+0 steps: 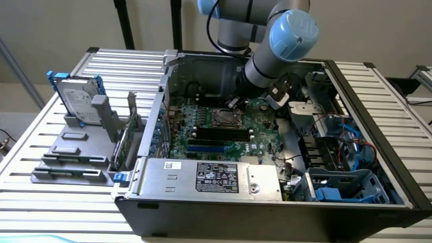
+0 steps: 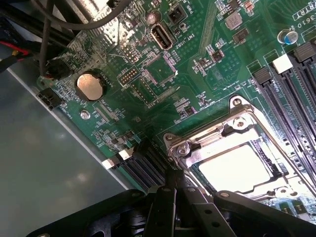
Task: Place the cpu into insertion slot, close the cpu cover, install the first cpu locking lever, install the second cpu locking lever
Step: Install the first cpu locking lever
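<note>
Fingers closed, gripping nothing, poised just beside the insertion slot. Cpu seated inside; cpu cover lies down over it.

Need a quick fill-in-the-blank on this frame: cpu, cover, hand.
1. The cpu sits in the ____.
2. The cover lies ____ over the cpu.
3. The hand is ____.
4. The coin cell is on the ____ board.

Missing: slot; closed; shut; green
</note>
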Tool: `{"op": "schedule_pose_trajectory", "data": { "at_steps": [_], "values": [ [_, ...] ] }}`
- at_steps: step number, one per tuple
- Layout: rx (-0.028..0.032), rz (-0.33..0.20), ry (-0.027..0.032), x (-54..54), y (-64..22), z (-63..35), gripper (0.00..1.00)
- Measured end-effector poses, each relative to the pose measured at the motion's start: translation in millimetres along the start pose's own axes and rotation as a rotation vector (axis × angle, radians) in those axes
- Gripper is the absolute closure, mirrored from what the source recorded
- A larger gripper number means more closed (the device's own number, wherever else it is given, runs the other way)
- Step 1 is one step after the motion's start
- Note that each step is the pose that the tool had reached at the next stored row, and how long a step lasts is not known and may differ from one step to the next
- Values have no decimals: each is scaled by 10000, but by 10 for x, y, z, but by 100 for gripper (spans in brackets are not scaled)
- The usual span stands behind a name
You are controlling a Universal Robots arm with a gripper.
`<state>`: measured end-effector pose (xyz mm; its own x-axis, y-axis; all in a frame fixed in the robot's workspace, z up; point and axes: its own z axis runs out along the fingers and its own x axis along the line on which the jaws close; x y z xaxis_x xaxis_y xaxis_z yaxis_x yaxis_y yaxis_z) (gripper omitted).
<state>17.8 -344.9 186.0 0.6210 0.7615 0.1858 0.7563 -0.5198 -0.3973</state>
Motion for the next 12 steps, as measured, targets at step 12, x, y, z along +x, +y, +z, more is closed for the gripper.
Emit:
{"op": "schedule_pose_trajectory", "data": {
  "at_steps": [12],
  "values": [
    [106, -52, 105, -18, -14, -66, 89]
  ]
}}
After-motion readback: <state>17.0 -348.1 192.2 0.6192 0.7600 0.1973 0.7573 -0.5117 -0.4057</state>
